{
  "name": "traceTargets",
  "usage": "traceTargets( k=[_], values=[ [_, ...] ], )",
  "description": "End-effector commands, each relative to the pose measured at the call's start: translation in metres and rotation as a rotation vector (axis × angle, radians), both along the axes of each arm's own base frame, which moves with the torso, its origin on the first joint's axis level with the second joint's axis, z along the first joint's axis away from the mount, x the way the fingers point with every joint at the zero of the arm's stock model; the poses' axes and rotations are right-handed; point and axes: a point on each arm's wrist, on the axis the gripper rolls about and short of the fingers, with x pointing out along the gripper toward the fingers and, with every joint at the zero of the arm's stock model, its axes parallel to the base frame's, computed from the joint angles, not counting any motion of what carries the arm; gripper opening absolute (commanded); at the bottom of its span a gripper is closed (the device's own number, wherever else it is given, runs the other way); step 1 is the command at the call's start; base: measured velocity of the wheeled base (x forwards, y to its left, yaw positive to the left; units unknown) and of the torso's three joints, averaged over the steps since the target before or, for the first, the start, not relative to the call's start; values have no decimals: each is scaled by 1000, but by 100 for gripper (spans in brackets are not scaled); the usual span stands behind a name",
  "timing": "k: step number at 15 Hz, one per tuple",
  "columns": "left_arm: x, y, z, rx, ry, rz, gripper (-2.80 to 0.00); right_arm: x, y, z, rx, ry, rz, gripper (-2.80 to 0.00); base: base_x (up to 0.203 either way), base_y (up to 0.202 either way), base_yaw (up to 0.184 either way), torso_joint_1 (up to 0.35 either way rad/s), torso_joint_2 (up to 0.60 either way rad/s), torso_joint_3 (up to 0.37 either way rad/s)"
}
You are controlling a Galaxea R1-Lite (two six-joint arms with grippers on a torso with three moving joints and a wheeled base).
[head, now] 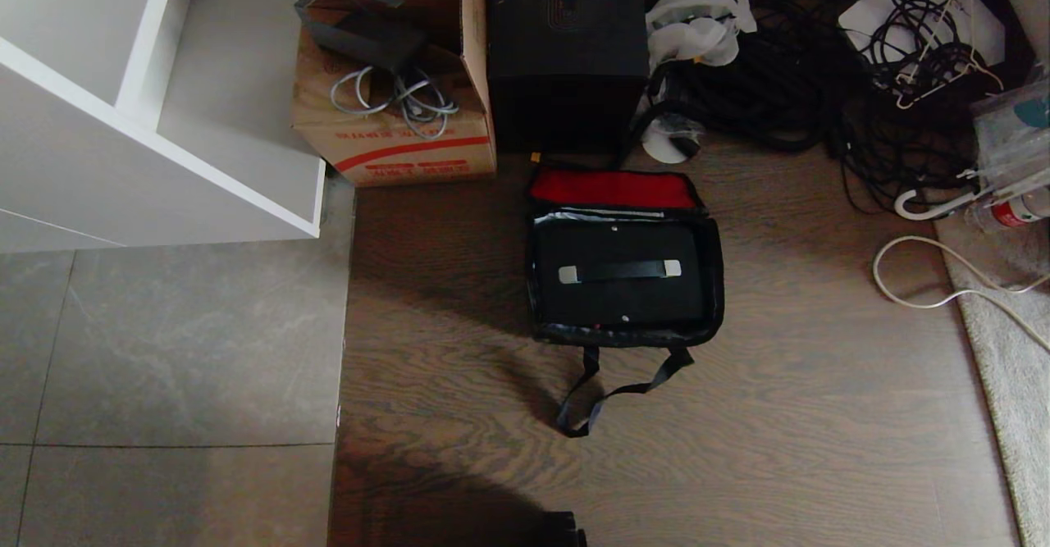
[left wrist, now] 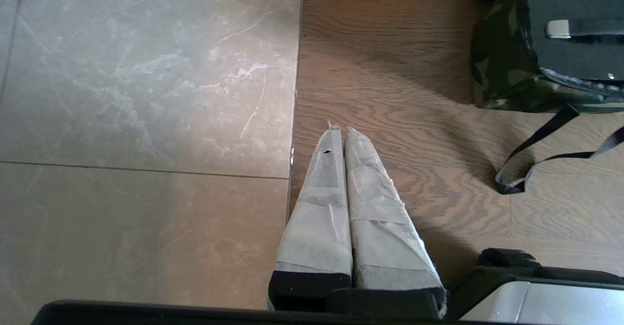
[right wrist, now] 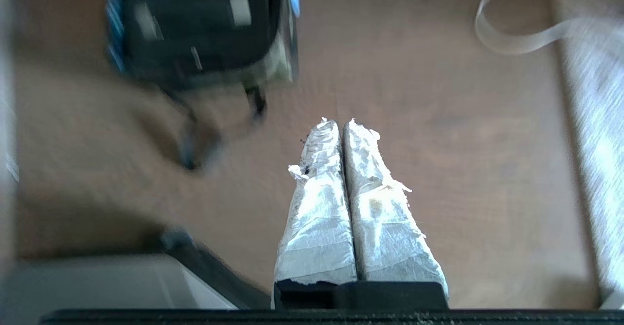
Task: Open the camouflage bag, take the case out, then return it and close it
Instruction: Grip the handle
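Case (head: 623, 272) inside open camouflage bag (head: 543, 284), clear of right pincer (right wrist: 340, 123).

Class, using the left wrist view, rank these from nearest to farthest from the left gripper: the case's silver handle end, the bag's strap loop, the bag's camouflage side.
1. strap loop, on the wood floor beside the left gripper.
2. camouflage bag, its side wall beyond the strap.
3. case, its silver handle end inside the bag.

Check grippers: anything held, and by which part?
Nothing held. Left gripper and right gripper both have jaws shut empty above the floor, apart from the camouflage bag.
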Motion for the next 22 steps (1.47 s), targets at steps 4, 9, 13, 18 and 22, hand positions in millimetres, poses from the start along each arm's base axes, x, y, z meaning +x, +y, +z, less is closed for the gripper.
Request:
traceTargets(
  k=[4,9,13,18,22],
  values=[
    [1,0,-3,-1,8,1,-280,72,2,97,115,362,59,-280,0,0,0,0,0,0],
    [1,0,-3,-1,8,1,-280,155,5,99,38,638,209,-280,0,0,0,0,0,0],
    [1,0,-2,-1,7,1,-280,222,9,100,-55,685,227,-280,0,0,0,0,0,0],
    [1,0,-3,-1,8,1,-280,250,51,113,148,645,221,-280,0,0,0,0,0,0],
    [1,0,-3,-1,8,1,-280,215,56,94,235,688,197,-280,0,0,0,0,0,0]
  ],
)
